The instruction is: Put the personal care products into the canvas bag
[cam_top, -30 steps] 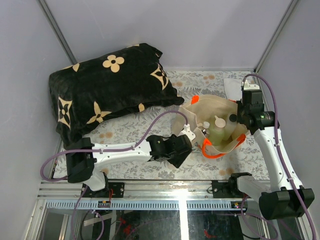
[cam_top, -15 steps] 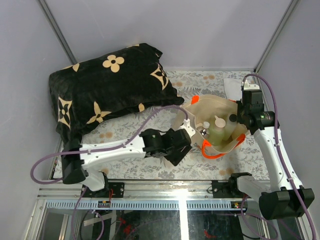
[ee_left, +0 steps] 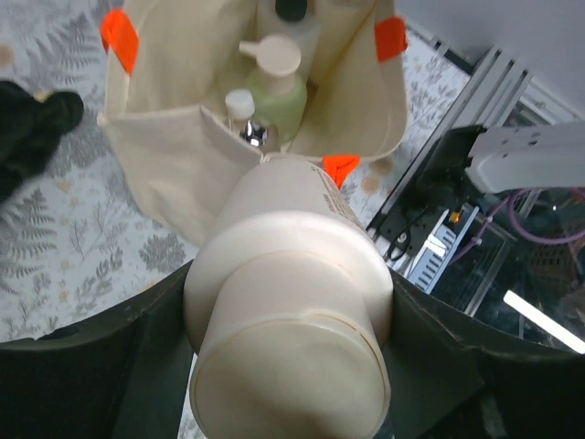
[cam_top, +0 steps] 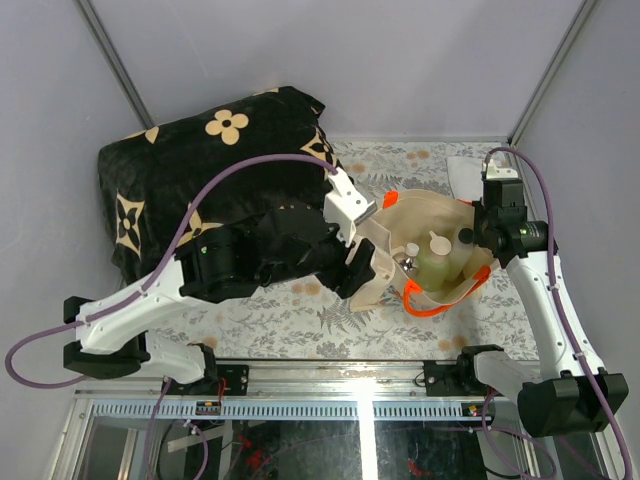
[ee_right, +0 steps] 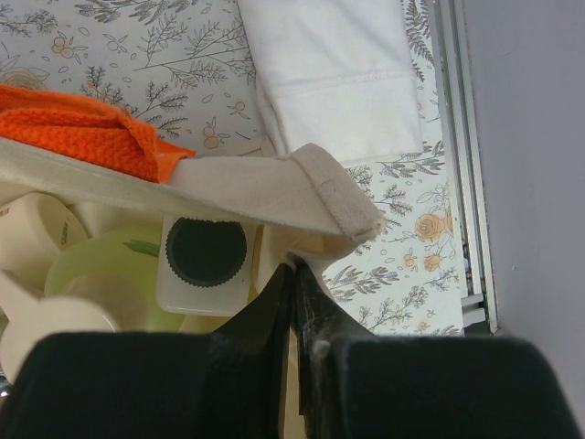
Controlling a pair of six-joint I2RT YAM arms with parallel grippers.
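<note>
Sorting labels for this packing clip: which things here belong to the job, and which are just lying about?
Belongs to the job: canvas bag; cream bottle, gripped; pale green bottle, white dark-capped bottle and small white-capped bottle inside the bag.
Lying about: black flowered blanket; white cloth.

Seen from above and behind the arm bases, the overhead camera takes in the whole table [cam_top: 300, 320]. The left wrist camera looks close past a cream bottle [ee_left: 292, 302] into the open canvas bag [ee_left: 164, 169]. The right wrist camera sits tight over the bag's rim. All three views show the pale green bottle [ee_right: 91, 265] inside.
</note>
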